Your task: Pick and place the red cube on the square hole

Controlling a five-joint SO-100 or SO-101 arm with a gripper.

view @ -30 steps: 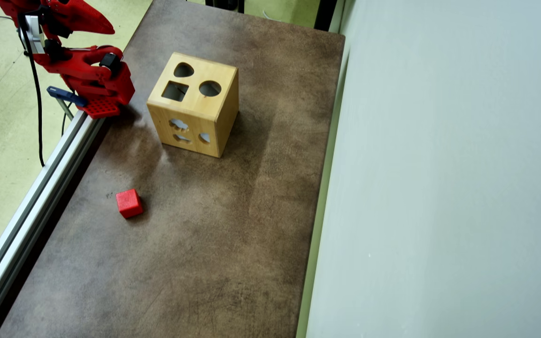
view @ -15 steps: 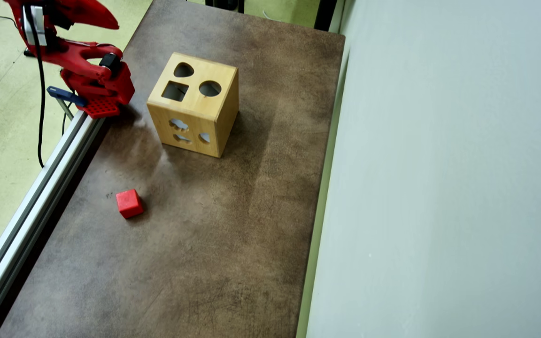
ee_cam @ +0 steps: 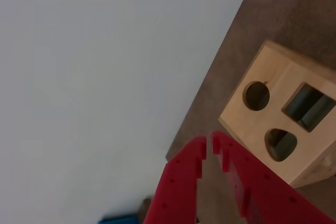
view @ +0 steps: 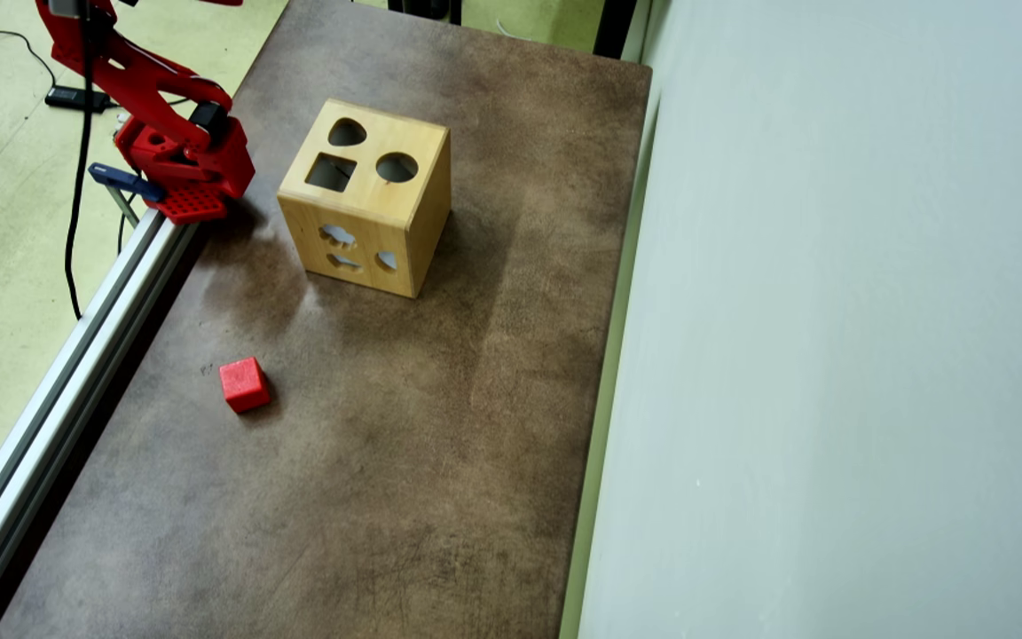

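The red cube [view: 244, 384] lies on the brown table [view: 404, 461] near its left edge in the overhead view; the wrist view does not show it. A wooden box [view: 413, 222] stands further back, with the square hole [view: 331, 172] in its top face beside a round one [view: 397, 167] and a rounded one [view: 347, 133]. In the wrist view my red gripper [ee_cam: 208, 142] is shut with nothing between its fingertips, high above the table and left of the box [ee_cam: 273, 116] and its square hole [ee_cam: 310, 106]. Overhead, my arm [view: 134, 75] shows at the top left.
An aluminium rail [view: 58, 390] runs along the table's left edge, with the arm's red base [view: 196, 182] and a blue clamp [view: 125, 182] at its far end. A tall grey panel [view: 830, 355] bounds the right side. Cables lie on the floor at left.
My arm has swung upward, and the gripper has almost left the overhead view past its top edge. The cube and the box have not moved.
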